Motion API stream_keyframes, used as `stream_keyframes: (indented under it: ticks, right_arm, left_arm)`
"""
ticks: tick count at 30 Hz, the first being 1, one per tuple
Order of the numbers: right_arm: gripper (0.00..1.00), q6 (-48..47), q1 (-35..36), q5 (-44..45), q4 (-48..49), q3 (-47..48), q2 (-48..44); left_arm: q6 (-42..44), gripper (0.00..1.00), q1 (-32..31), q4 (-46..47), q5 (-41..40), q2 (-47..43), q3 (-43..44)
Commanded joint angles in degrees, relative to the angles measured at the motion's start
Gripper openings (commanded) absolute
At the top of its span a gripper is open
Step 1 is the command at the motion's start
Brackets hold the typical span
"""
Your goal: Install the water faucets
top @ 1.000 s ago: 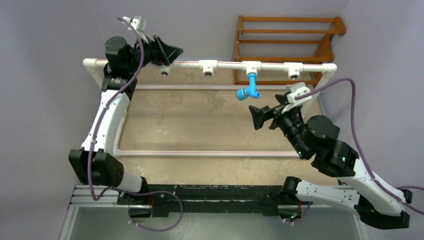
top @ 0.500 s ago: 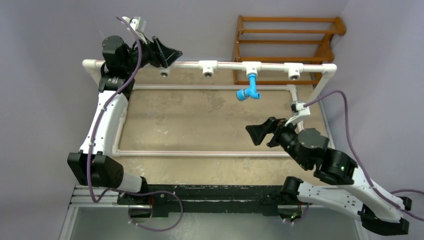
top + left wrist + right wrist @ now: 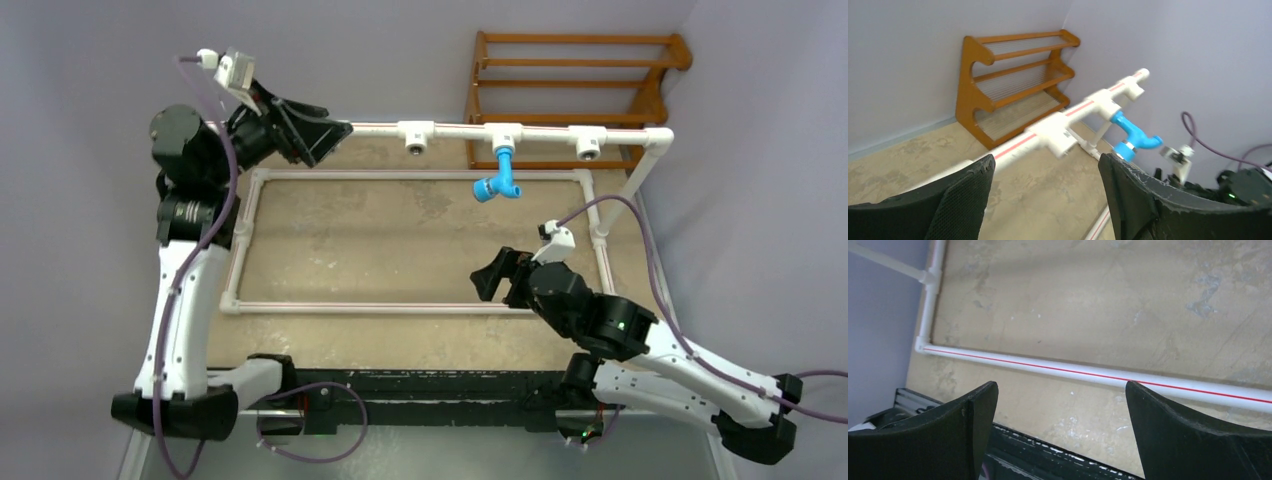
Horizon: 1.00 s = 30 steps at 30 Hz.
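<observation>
Top view, your bench [image 3: 400, 240]: tan, scuffed, filling the middle. On it lies a white pipe frame [image 3: 410, 308], a flat rectangle of pipe with a thin red line along it. Posts at the far corners carry a raised top rail [image 3: 455, 130] across the far side.

Behind that rail, toward the right, a wooden rack [image 3: 580, 85] with 3 slatted shelves stands against the far wall.

Your left arm [image 3: 185, 300] runs up the left side of the frame to the left end of the top rail. The left tool [image 3: 335, 140] sits there, jaws spread wide, nothing gripped. In its wrist view the rail runs across the gap between the 2 fingers; you cannot tell whether either pad touches it.

Your right arm [image 3: 660, 360] is folded low at the near right. The right tool [image 3: 487, 278] hangs over the near pipe of the frame, jaws at full spread and empty. Its wrist view shows only that pipe, bare bench and the black beam at the near edge between the fingers.

3 tee fittings [image 3: 417, 133] show on the top rail, sockets facing you.

Only 1 water faucet [image 3: 498, 178] is in view: bright blue, hanging from the middle tee of those 3, its bent lower end pointing right. A silvery band shows on it in the left wrist view. It is apart from both tools.
</observation>
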Motion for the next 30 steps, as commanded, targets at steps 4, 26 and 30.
stream_keyframes:
  ticks: [4,26,30]
  right_arm:
    - [0.99,8.40,0.20,5.54,3.25,-2.05,4.41]
    - [0.99,17.30,0.22,16.35,2.13,-7.48,4.50]
    - [0.99,13.86,0.20,17.02,4.55,-7.98,4.03]
  left_arm:
    - [-2.08,0.77,0.30,0.63,6.41,-12.61,-8.62]
    - [7.27,0.72,0.28,-29.66,1.91,-25.04,-39.54]
    - [7.44,0.72,0.20,-29.11,1.98,-26.70,-39.73]
